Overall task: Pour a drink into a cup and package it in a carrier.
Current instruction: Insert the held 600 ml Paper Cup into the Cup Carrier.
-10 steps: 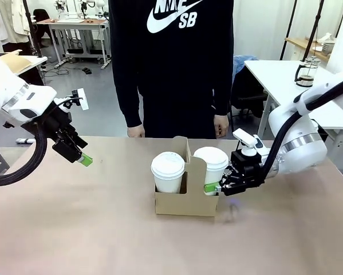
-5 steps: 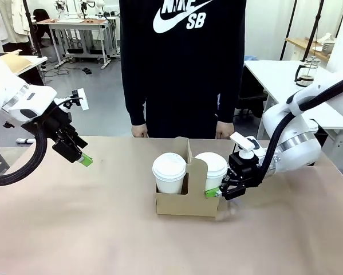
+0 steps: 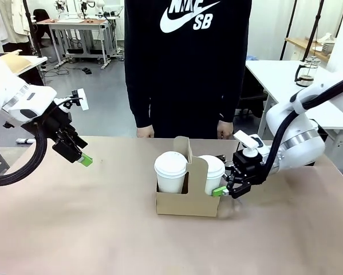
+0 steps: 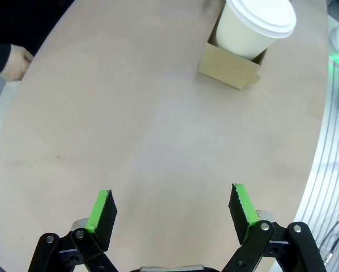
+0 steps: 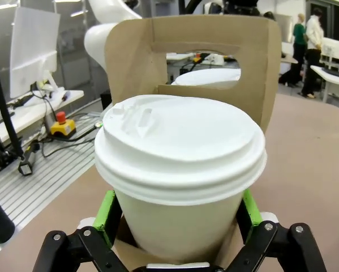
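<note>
The brown cardboard carrier point(image 3: 185, 203) stands mid-table with its tall handle upright. Two white lidded paper cups sit in it, one on the left point(image 3: 171, 169) and one on the right point(image 3: 210, 172). The lids hide any drink inside. My right gripper point(image 3: 220, 184) is open at the right cup, one finger on each side. In the right wrist view that cup point(image 5: 180, 153) stands between the green pads point(image 5: 108, 215) with the carrier handle point(image 5: 129, 51) behind it. My left gripper point(image 3: 82, 159) hangs open over the table's left, holding nothing point(image 4: 172, 207). In its view, carrier point(image 4: 231, 62) and cup point(image 4: 257, 25) lie far off.
A person in a black top stands at the far edge, hands point(image 3: 145, 132) hanging near the table. A glass jug with dark liquid point(image 3: 304, 71) sits on a white side table at the back right. Bare brown tabletop point(image 3: 102, 229) spreads around the carrier.
My right gripper was shut on the right cup and has opened. The cup has sunk a little lower into the carrier. The person has shifted right. My left arm has not moved.
</note>
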Controlling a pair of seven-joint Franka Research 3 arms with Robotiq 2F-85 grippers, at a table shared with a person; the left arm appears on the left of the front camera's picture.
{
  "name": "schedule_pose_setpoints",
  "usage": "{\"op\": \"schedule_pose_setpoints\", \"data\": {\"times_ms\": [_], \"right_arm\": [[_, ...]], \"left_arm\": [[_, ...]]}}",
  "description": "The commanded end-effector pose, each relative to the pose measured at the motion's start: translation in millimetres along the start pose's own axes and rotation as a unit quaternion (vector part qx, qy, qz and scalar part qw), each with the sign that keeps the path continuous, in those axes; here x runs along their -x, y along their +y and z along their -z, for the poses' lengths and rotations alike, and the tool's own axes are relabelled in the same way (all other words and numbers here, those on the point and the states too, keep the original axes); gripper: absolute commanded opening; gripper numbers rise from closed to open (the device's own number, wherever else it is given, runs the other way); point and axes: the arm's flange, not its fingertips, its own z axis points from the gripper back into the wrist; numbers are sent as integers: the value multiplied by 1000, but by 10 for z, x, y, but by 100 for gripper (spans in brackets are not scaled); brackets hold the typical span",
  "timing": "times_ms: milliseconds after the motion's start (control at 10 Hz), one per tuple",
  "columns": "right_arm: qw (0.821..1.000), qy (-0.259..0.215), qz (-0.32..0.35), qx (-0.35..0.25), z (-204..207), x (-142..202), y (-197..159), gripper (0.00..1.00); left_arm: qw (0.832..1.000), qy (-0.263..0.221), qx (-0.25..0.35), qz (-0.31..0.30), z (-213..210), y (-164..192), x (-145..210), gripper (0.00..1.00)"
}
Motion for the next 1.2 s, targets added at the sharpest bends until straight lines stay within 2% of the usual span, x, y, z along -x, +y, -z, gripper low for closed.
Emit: {"op": "schedule_pose_setpoints", "data": {"times_ms": [0,200,300,400,600,800,900,1100], "right_arm": [[1000,-5,-15,16,-233,-148,172,100],[998,-12,-22,55,-467,-263,277,100],[996,-2,-18,82,-615,-325,341,100],[994,21,-1,111,-782,-404,437,100],[977,84,66,186,-1167,-637,688,100],[938,120,145,293,-1655,-825,994,100],[910,152,176,344,-1849,-835,1110,100],[874,177,227,391,-2064,-826,1339,100]], "left_arm": [[1000,-10,1,-4,16,17,-9,100],[1000,-10,1,-4,16,17,-9,100],[1000,-10,1,-4,16,17,-9,100],[1000,-10,1,-4,16,17,-9,100],[1000,-10,1,-4,16,17,-9,100],[1000,-10,1,-4,16,17,-9,100],[1000,-10,1,-4,16,17,-9,100],[1000,-10,1,-4,16,17,-9,100]]}}
